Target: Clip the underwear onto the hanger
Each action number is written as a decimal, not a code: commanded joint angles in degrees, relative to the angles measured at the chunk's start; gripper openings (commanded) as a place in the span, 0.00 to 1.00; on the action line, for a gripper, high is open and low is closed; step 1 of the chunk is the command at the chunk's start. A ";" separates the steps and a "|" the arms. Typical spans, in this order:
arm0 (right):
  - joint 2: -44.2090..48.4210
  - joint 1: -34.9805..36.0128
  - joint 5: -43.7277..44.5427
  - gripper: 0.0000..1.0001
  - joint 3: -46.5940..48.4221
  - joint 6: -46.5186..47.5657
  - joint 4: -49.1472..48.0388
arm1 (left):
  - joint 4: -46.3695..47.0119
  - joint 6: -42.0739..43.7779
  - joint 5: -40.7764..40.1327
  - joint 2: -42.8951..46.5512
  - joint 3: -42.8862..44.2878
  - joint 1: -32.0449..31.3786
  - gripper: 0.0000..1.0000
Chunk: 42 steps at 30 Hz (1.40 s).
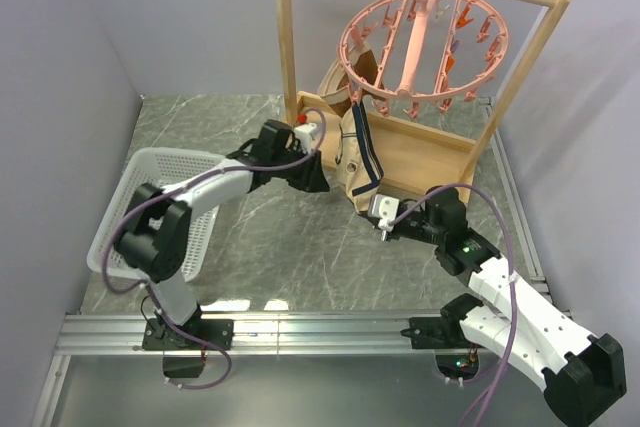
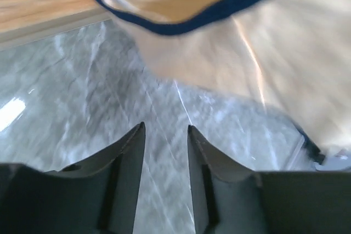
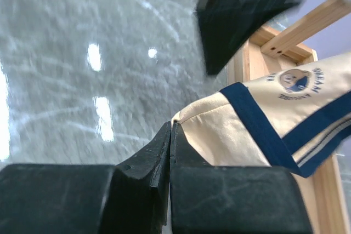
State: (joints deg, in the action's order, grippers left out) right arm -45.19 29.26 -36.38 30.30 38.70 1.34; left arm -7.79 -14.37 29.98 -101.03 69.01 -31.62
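R gripper (image 3: pixel 171 135) is pinched shut on a corner of the underwear (image 3: pixel 236 130) - the cloth's long axis runs up and away from its tips toward the hanger (image 1: pixel 425 42), which hangs above and beyond both arms. L gripper (image 2: pixel 166 135): jaws a narrow gap apart, nothing between them; underwear just ahead of and above its tips, blurred. Fabric beige w/ dark blue trim. L looks nearer the free edge - my judgement.
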 commanded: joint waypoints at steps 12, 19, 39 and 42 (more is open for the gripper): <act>-1.22 2.30 1.84 0.00 2.83 9.91 5.43 | -9.70 2.08 8.88 18.35 4.81 -2.92 0.62; -0.60 3.17 2.63 0.00 2.83 10.17 5.95 | -10.74 1.36 2.46 10.43 12.98 -8.54 0.66; 0.72 3.62 4.21 0.00 3.18 9.20 6.83 | -16.91 3.38 3.33 1.71 20.03 -14.00 0.35; 0.80 3.62 4.39 0.00 3.09 8.85 6.83 | -16.12 3.65 4.47 3.73 18.53 -13.91 0.13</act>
State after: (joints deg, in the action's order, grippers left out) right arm -45.43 32.49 -32.49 30.85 47.83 8.67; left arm -24.73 -11.68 32.27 -99.63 87.02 -45.34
